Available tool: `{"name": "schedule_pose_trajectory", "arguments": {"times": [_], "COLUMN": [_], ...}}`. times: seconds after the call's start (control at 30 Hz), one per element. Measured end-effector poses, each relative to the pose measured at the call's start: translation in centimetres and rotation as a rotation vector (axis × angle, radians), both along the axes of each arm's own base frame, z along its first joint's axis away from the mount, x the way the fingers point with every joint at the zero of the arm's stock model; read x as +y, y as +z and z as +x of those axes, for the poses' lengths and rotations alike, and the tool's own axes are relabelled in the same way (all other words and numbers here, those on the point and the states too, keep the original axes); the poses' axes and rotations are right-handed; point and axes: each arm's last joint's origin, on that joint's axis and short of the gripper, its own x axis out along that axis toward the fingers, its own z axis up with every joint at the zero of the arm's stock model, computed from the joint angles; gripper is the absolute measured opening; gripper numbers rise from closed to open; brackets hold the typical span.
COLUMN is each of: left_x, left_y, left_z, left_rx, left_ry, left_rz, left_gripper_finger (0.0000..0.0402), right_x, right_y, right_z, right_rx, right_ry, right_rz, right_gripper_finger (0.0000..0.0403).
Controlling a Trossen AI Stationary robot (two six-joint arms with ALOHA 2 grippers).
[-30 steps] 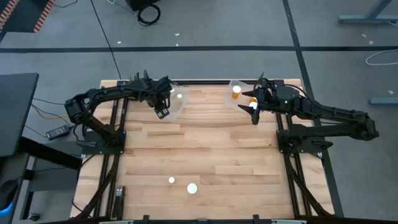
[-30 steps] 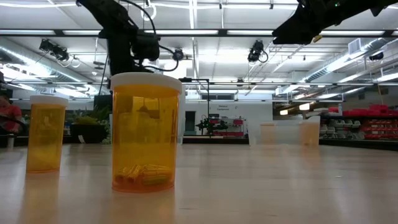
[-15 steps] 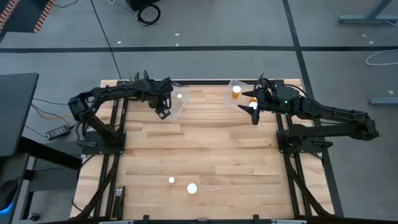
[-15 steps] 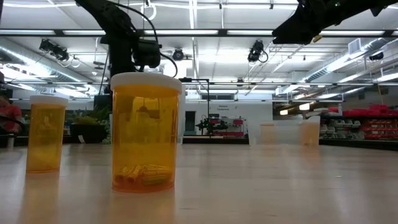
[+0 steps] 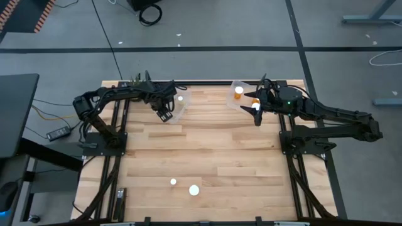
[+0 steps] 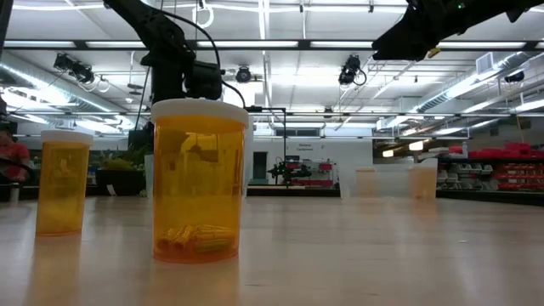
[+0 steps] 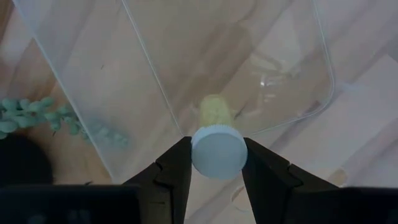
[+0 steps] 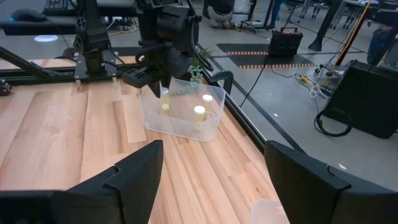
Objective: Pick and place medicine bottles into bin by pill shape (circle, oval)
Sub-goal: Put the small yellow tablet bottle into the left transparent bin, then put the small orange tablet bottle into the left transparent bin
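Over the clear bin at the table's far left corner, the left gripper held a white-capped medicine bottle pinched between its fingers. At the far right corner, the right gripper hung beside the other bin, fingers wide, holding nothing.

**Across the wooden table toward the far arm and a clear bin**

Two dark fingers of the near right gripper stand wide apart. Beyond them, on the pale wooden plank table, sits a clear plastic rectangular bin holding two white-capped bottles. The other dark arm's gripper hangs at the bin's edge. Grey floor lies behind.
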Motion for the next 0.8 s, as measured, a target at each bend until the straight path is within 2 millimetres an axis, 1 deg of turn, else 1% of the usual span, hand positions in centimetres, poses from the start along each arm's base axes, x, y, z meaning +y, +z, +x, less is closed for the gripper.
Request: {"name": "schedule_pose_trajectory", "arguments": {"times": [0.33, 0.6, 0.67, 0.8], "left_x": [0.0, -0.1, 0.0, 0.1], "left_y": [0.0, 0.0, 0.3, 1.5], "left_z": [0.0, 0.0, 0.0, 0.6], "left_rx": [0.008, 0.008, 0.011, -0.008], "left_ry": [-0.016, -0.018, -0.019, -0.025], "left_rz": [-0.003, -0.002, -0.005, 0.008], "left_gripper_finger": [0.0155, 0.0193, 0.0200, 0.0206], "right_x": [0.0, 0.0, 0.0, 0.0], "right_y": [0.0, 0.0, 0.0, 0.0], "right_z": [0.0, 0.0, 0.0, 0.0], "right_rx": [-0.001, -0.003, -0.003, -0.004], "right_ry": [0.000, 0.000, 0.001, 0.000], "right_rz": [0.000, -0.001, -0.001, 0.000], "right_gripper_finger": [0.0287, 0.0287, 0.0287, 0.0287]}}
